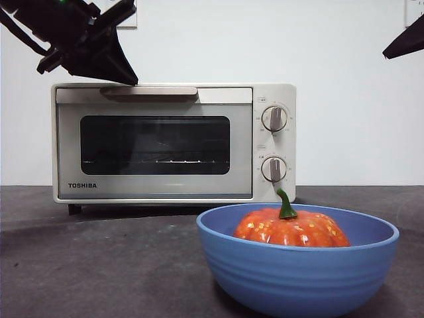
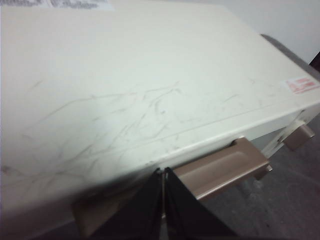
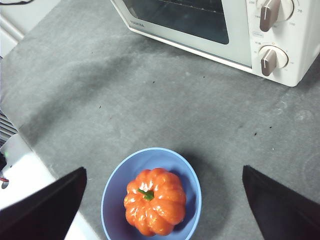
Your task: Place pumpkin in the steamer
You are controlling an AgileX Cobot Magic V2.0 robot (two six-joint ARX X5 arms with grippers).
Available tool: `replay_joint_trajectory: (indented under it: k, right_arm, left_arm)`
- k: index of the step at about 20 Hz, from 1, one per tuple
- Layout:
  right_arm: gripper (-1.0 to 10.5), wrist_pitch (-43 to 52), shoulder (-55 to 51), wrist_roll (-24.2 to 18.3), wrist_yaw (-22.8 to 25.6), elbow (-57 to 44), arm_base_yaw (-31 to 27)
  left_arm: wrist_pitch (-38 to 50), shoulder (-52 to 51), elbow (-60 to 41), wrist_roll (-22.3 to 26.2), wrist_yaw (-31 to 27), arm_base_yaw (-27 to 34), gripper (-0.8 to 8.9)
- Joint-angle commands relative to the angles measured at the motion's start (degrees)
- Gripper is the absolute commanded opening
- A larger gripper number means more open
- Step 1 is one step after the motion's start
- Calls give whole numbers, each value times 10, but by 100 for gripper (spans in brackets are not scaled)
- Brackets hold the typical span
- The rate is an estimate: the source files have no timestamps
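Note:
The orange pumpkin [image 1: 291,229] [image 3: 155,207] with its green stem lies in the blue bowl [image 1: 298,278] [image 3: 112,200] in front of the steamer. The cream-white steamer [image 1: 173,142] [image 2: 130,90] [image 3: 235,30] stands behind it, its dark glass door closed. My left gripper [image 1: 126,78] [image 2: 163,175] is shut with nothing in it, its tips just above the left end of the steamer's bar handle [image 1: 149,93] [image 2: 225,167]. My right gripper [image 3: 162,200] hangs open high over the bowl; it shows as a black tip [image 1: 405,40] at the upper right in the front view.
The dark grey table [image 1: 99,265] [image 3: 150,100] stretches left of the bowl. Two round knobs [image 1: 274,119] [image 3: 270,60] sit on the steamer's right side. A white wall stands behind. A white object [image 3: 25,180] lies at the table's edge in the right wrist view.

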Motion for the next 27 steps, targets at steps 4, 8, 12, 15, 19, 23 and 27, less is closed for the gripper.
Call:
replay_joint_trajectory:
  k: [4, 8, 12, 15, 19, 23, 27]
  right_arm:
    - [486, 2, 3, -7, -2, 4, 2]
    - [486, -1, 3, -7, -2, 4, 2]
    - [487, -1, 3, -7, -2, 4, 2]
    - [486, -1, 3, -7, -2, 4, 2]
    - [487, -1, 3, -7, -2, 4, 2]
    - [487, -1, 3, -7, -2, 4, 2]
    - [487, -1, 3, -7, -2, 4, 2]
  left_arm:
    - [3, 22, 13, 15, 0, -3, 15]
    - [-7, 26, 13, 15, 0, -6, 15]
    - [-39, 26, 13, 16, 0, -16, 15]
    - [-76, 26, 13, 24, 0, -24, 15]
    - [-123, 26, 13, 30, 0, -36, 15]
    - [-160, 25, 13, 30, 0, -40, 16]
    - [-196, 25, 13, 28, 0, -43, 15]
